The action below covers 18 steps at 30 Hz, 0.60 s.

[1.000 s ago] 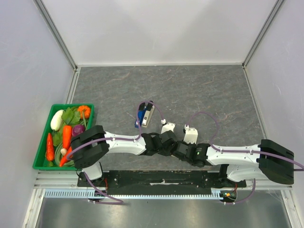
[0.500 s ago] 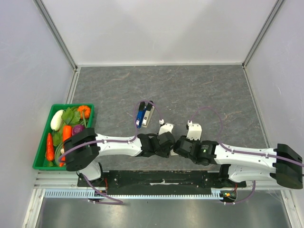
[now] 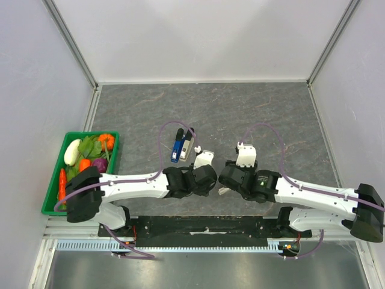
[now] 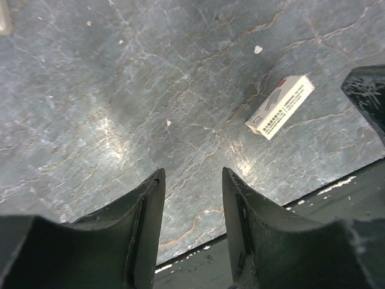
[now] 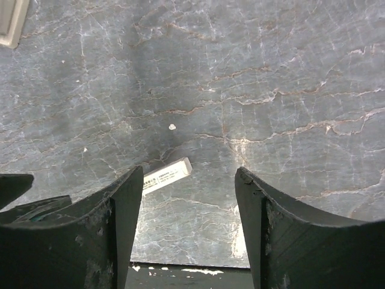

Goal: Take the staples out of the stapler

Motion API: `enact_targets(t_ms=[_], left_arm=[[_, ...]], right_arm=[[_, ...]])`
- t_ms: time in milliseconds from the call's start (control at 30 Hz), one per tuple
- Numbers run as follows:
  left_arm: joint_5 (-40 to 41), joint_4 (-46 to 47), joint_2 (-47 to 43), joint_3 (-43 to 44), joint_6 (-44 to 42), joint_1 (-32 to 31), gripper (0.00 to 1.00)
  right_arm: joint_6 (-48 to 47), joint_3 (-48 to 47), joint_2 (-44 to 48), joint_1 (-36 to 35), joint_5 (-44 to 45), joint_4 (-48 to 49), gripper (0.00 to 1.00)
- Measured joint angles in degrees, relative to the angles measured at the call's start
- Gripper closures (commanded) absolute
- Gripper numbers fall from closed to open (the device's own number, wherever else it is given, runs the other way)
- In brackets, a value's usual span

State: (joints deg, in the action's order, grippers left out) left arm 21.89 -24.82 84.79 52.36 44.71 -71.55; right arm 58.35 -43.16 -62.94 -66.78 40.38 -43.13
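The blue and white stapler (image 3: 180,144) lies on the grey table, a little beyond both arms. No loose staples show. A small white box with printed text (image 4: 280,106) (image 5: 166,176) (image 3: 222,191) lies flat near the front edge, between the two wrists. My left gripper (image 4: 192,174) (image 3: 201,179) hangs over bare table to the left of the box, open, with nothing between its fingers. My right gripper (image 5: 189,171) (image 3: 233,174) stands wider open to the right of the box, also holding nothing.
A green basket (image 3: 53,180) of vegetables sits at the table's left edge beside the left arm. The table's dark front edge (image 5: 192,277) runs just below both grippers. Purple cables (image 3: 264,135) loop above the wrists.
Both grippers have gone from shut to open. The two wrists have drawn apart, and the small white box now shows on the table between them.
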Motion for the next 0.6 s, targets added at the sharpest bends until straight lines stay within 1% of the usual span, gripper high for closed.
enact_targets(t_ms=[100,200,233,300,333,367,433,600], left_arm=[[1.4,-2.1,-3.4,0.5,-0.4,0.0,0.45],[2.8,-4.0,-8.3,1.0,-1.2,0.1,0.37],[3.1,-4.4,-10.1,1.0,-1.6,0.1,0.35],[3.7,-5.1,-14.4,1.1,-2.6,0.1,0.31],[3.8,-5.3,-16.6,1.1,-3.1,0.1,0.24],[4.1,-5.4,-18.5,1.2,-3.6,0.1,0.14],[4.8,-5.5,-22.8,1.2,-5.2,0.1,0.08],[6.1,-6.6,-31.0,1.4,-8.0,0.1,0.05]], right_arm=[[-1.9,-1.9,0.0,0.7,0.2,-0.5,0.27],[-4.4,-5.0,0.0,1.4,0.7,-0.8,0.2],[-5.4,-6.1,0.0,1.4,0.9,-0.8,0.16],[-7.5,-8.6,0.0,1.5,1.3,-0.7,0.04],[-8.8,-10.0,0.0,1.5,1.7,-0.7,0.02],[-9.7,-10.9,-0.1,1.6,1.9,-0.6,0.02],[-11.7,-12.8,-0.5,1.6,2.3,-0.6,0.02],[-16.1,-15.3,-1.0,1.6,3.5,-0.3,0.02]])
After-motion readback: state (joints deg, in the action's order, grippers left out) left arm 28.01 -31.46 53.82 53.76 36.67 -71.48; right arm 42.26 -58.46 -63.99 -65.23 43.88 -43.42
